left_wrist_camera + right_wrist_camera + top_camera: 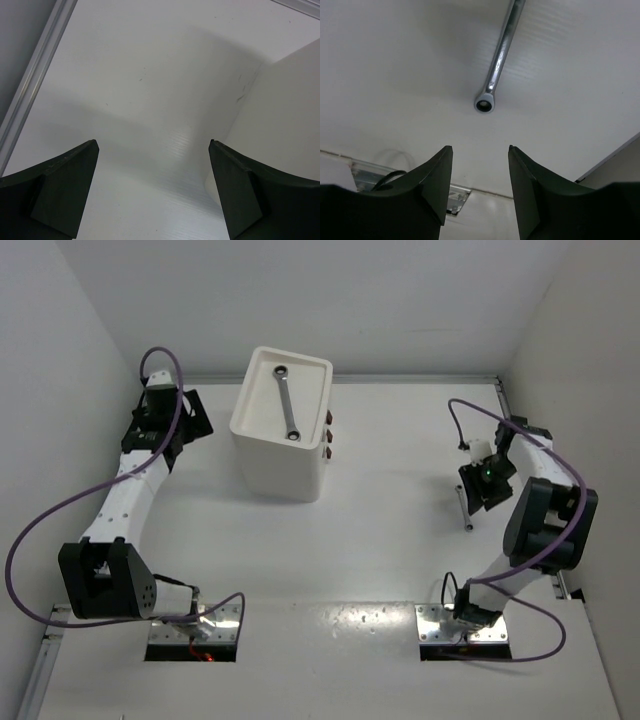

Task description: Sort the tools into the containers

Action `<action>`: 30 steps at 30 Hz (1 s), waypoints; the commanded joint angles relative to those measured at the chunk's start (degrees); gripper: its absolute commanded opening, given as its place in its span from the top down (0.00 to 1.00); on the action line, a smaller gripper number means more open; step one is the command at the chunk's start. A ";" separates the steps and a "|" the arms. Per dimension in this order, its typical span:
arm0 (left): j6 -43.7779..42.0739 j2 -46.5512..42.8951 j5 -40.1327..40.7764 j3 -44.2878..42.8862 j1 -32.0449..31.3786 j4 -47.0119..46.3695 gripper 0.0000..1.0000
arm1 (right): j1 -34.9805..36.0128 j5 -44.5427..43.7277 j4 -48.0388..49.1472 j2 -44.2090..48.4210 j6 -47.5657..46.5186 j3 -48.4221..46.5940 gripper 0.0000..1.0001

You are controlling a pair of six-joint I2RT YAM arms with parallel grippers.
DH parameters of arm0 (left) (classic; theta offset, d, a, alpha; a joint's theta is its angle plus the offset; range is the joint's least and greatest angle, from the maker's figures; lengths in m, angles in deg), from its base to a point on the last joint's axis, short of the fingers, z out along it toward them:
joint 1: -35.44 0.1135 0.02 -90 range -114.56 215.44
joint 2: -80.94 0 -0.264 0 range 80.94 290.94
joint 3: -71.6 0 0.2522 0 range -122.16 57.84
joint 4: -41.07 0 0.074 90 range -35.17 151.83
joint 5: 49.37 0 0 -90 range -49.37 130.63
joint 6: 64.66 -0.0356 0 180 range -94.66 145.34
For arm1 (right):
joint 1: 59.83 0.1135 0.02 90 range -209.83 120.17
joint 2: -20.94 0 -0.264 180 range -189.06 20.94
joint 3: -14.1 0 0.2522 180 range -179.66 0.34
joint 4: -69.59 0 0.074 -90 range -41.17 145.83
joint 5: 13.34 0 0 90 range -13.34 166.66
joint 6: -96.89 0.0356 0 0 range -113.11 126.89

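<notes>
Looking down on a white, matte table (380, 570), boxed in by pale walls at the left, back and right. Edged by a metal rail (35, 85) on the left side in the left wrist view.

Toward the back left, a white boxy cabinet (270, 455) with a shallow rimmed tray top (262, 400) and small dark red handles (327, 437) down its right face. In that tray, one slim silver wrench (288, 402), laid diagonally, ring end toward the back. Flat on the bare table at the right, a second wrench (501, 52), shiny, ring end nearest the right wrist camera; from above, seen whole, just left of the right gripper (483, 490).

Left gripper (152, 145): spread wide, nothing between the fingers, hanging over bare table just beside the cabinet's left wall. Right gripper (480, 150): parted about halfway, gripping nothing, poised above the table with the wrench's ring end just ahead of the fingertips, not touching.

Wide bare table between the cabinet and the right arm. Tighter on the left, between cabinet and side wall.
</notes>
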 commanded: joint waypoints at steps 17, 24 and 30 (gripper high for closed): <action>-0.95 0.79 1.32 1.04 0.22 -2.28 0.01 | 3.33 -3.39 14.00 -15.67 3.45 -4.64 0.51; -0.95 2.37 0.79 -0.10 0.82 -2.28 0.01 | 5.17 -4.97 15.85 -18.65 6.62 -5.17 0.53; -0.95 3.52 0.79 -1.24 0.83 -2.28 0.01 | 5.17 -4.97 13.74 -21.90 8.63 -5.17 0.64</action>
